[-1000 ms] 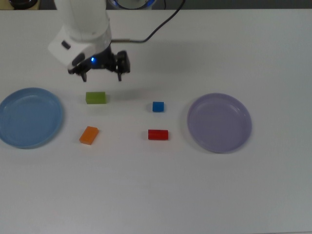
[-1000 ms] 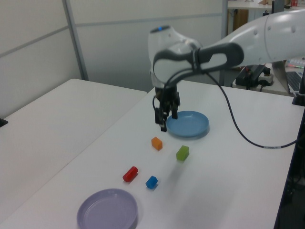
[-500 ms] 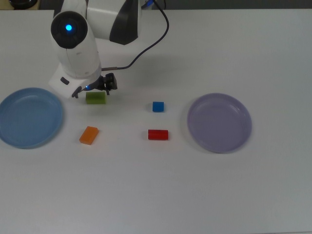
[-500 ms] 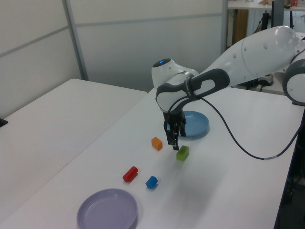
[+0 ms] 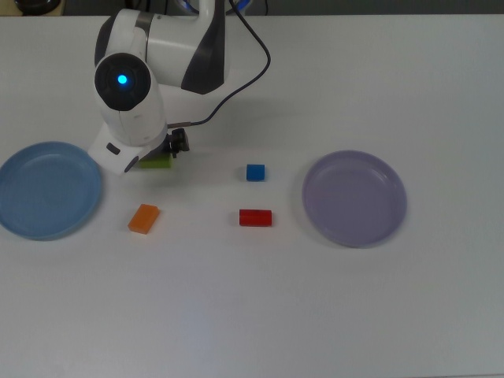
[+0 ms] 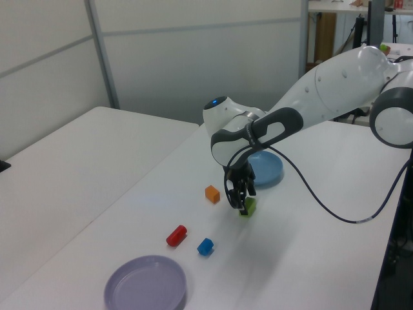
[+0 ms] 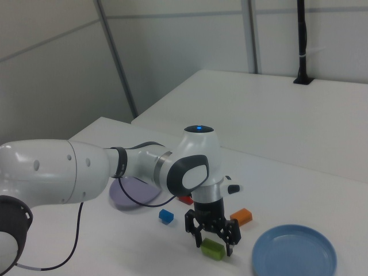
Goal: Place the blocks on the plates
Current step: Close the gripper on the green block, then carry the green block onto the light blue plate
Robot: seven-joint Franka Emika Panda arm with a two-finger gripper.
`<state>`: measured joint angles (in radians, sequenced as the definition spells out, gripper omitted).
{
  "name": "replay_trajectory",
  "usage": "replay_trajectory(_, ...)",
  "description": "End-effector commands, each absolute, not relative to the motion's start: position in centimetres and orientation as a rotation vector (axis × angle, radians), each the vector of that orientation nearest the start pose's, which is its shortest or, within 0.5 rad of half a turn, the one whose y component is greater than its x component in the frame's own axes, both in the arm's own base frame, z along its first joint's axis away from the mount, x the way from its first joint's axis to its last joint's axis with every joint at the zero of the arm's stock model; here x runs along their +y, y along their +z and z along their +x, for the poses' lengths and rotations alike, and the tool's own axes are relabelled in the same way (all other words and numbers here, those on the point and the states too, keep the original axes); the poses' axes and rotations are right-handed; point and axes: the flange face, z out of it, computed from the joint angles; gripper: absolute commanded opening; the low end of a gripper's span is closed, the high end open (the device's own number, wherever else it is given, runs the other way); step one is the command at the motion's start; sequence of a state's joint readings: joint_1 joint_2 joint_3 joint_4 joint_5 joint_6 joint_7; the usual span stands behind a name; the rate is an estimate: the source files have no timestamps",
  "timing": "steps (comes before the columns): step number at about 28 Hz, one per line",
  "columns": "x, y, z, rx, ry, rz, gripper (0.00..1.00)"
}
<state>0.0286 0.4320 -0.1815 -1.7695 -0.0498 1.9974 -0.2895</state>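
Blocks, four, on table (image 5: pixel 315 315); plates, two, bare; end effector (image 7: pixel 212 239) spread astride green block (image 7: pixel 212 248).

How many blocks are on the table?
4: green block between the open gripper's fingers, orange near the blue plate, blue and red mid-table.

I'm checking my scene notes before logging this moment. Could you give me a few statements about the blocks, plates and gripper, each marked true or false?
1. The gripper straddles the green block, fingers open. True.
2. The orange block lies on the light blue plate. False: it lies on the table beside it.
3. The lilac plate holds nothing. True.
4. The red block sits atop the blue cube. False: they lie apart.
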Motion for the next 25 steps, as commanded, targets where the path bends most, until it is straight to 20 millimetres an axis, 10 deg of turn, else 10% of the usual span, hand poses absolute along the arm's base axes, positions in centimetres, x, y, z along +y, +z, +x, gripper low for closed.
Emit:
replay_trajectory(1, -9.2, 30.4, 62.0, -0.314, 0.335, -3.197, 0.64)
replay_trajectory(9, -9.2, 30.6, 62.0, -0.311, 0.330, -3.197, 0.24)
replay_trajectory(20, -16.8, 39.9, 63.8, -0.134, 0.049, -3.247, 0.23)
replay_trajectory(25, -21.3, 39.1, 63.4, -0.043, 0.054, -3.265, 0.24)
